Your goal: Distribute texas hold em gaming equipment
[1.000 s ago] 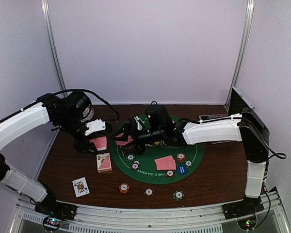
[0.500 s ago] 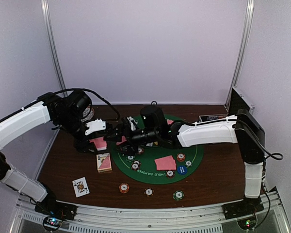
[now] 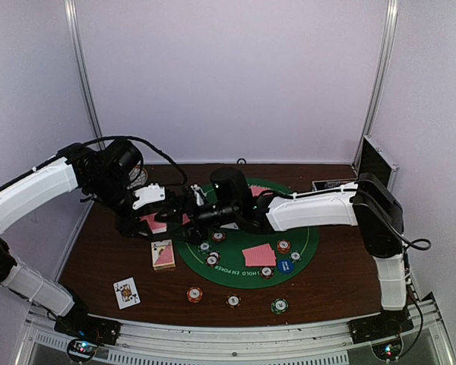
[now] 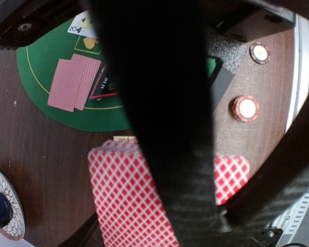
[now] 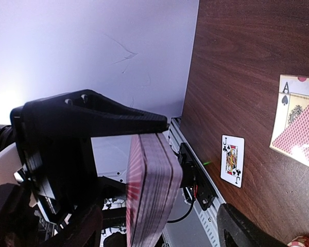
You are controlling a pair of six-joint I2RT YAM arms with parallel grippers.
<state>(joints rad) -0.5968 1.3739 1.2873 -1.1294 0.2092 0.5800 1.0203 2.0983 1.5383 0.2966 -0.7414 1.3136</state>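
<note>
My left gripper (image 3: 148, 220) is shut on a deck of pink-red-backed cards (image 3: 156, 223), held above the table left of the green mat (image 3: 304, 245). The deck fills the lower middle of the left wrist view (image 4: 123, 195), crossed by a black finger of the other gripper. My right gripper (image 3: 184, 214) reaches left to the deck, open. In the right wrist view the deck (image 5: 149, 190) stands edge-on between its fingers (image 5: 144, 119). Face-down cards (image 3: 258, 255) and several chips (image 3: 283, 245) lie on the mat. A blue disc (image 3: 285, 266) lies there too.
A small card pile (image 3: 163, 254) and a jack (image 3: 126, 293) lie on the wood at front left. Three chips (image 3: 233, 300) sit near the front edge. The chip case (image 3: 376, 163) stands at the right. A cup on a patterned plate (image 4: 2, 218) is behind the left arm.
My right gripper has moved left across the mat up to the deck. The left gripper has held the deck almost still.
</note>
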